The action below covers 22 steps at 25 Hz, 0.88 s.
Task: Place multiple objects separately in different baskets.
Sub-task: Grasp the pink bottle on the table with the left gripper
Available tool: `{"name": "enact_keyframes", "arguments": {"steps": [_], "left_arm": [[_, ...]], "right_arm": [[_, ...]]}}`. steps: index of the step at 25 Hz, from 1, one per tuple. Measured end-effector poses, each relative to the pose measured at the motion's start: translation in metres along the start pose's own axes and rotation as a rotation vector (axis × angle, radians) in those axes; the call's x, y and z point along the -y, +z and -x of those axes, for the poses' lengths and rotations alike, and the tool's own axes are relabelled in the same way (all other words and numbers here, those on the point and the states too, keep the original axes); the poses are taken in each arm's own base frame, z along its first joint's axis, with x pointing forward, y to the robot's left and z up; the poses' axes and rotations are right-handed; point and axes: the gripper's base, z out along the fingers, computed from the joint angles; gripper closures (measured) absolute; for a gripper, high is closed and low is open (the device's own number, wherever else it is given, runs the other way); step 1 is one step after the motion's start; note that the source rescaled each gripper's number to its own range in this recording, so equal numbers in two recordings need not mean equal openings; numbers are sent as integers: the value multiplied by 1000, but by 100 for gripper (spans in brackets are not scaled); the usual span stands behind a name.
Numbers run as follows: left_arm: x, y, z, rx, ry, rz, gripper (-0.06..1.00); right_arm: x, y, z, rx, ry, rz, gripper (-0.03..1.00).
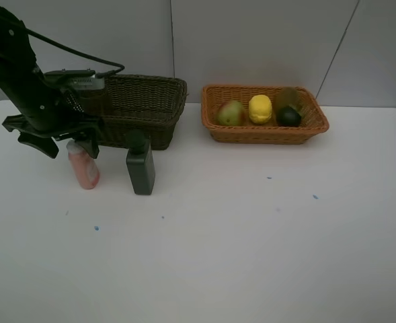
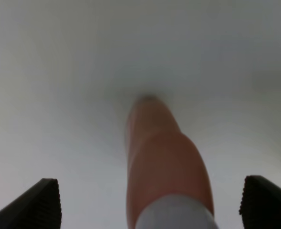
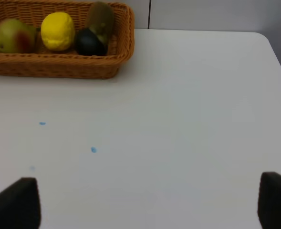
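Observation:
A pink bottle stands on the white table in front of the dark wicker basket. My left gripper hangs open over it, one finger on each side of the pink bottle and apart from it. A dark green bottle stands just to the right. The orange basket holds an apple, a lemon, a mangosteen and a kiwi. My right gripper is open over bare table, seen only in the right wrist view, well in front of the orange basket.
The white table carries a few small blue specks. A grey panelled wall rises right behind both baskets. The left arm's black body and cable lean over the dark basket's left end.

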Motion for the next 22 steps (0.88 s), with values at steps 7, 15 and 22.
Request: {"name": "enact_keyframes", "arguments": {"steps": [7,15,22], "left_arm": [[0,24,3,-7,-17,-6,-3],[0,30,6,16,-23,-12,-3],[0,30,6,17,-24,-12,18]], "right_arm": [[0,0,0,0,0,0,-2],[0,0,0,0,0,0,-2],[0,0,0,0,0,0,-2]]}}
